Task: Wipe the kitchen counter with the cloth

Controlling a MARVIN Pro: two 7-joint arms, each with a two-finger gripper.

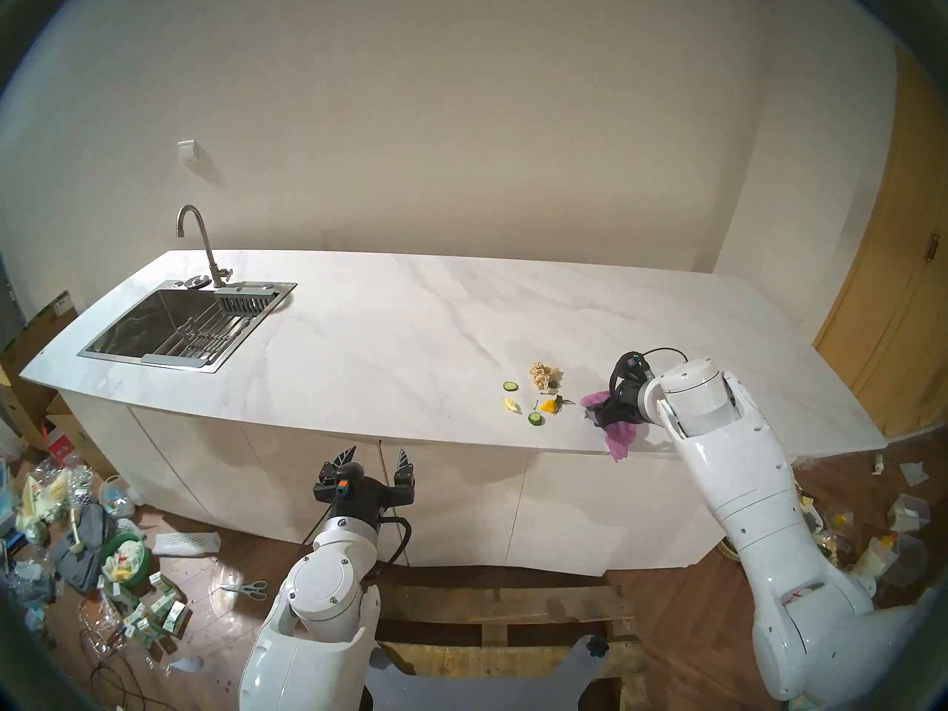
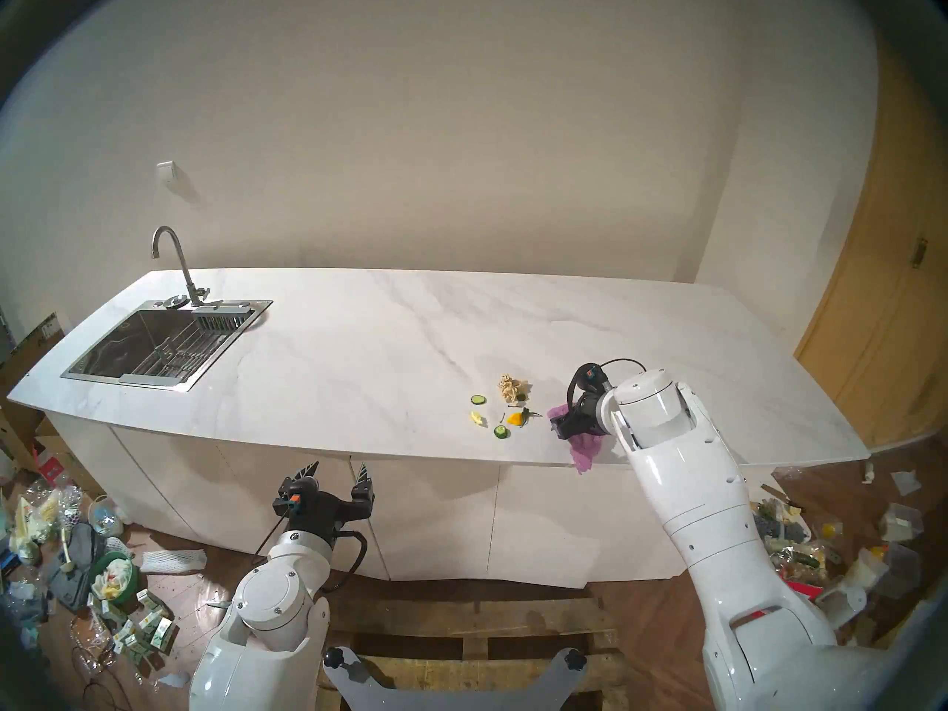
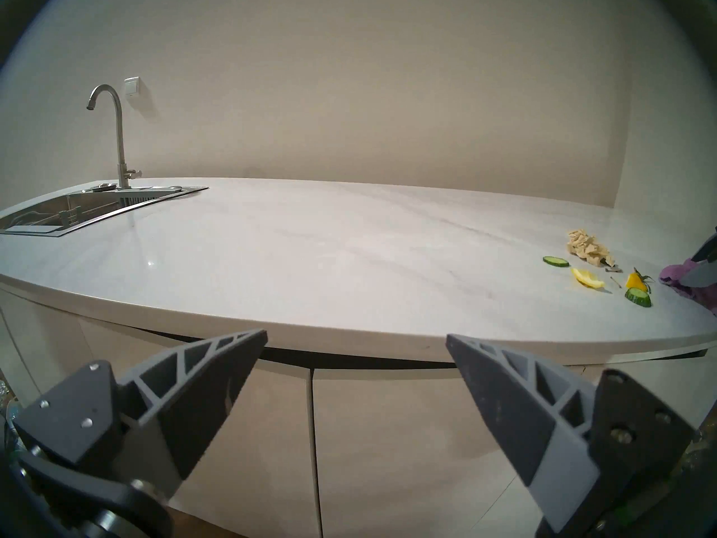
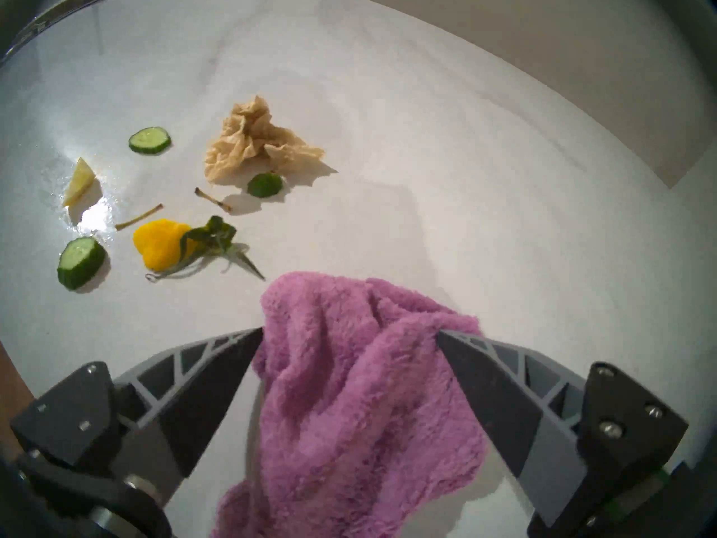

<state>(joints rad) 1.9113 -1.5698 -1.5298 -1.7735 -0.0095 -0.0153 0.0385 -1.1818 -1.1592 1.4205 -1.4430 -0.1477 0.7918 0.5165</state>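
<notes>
White marble-look kitchen counter (image 1: 400,345), lower right: fluffy purple microfibre cloth (image 4: 361,389) drapes the front edge. Right gripper (image 4: 349,333) straddles it, fingers wide, not yet clamped. Grasp step; closing comes next. Food scraps (image 4: 155,215) near. Left gripper (image 1: 377,453) idle, spread.

Fluffy purple cloth (image 4: 349,389) on glossy marble-look counter (image 1: 410,335) (steel sink (image 1: 154,325), crumpled beige paper (image 4: 252,145)).
</notes>
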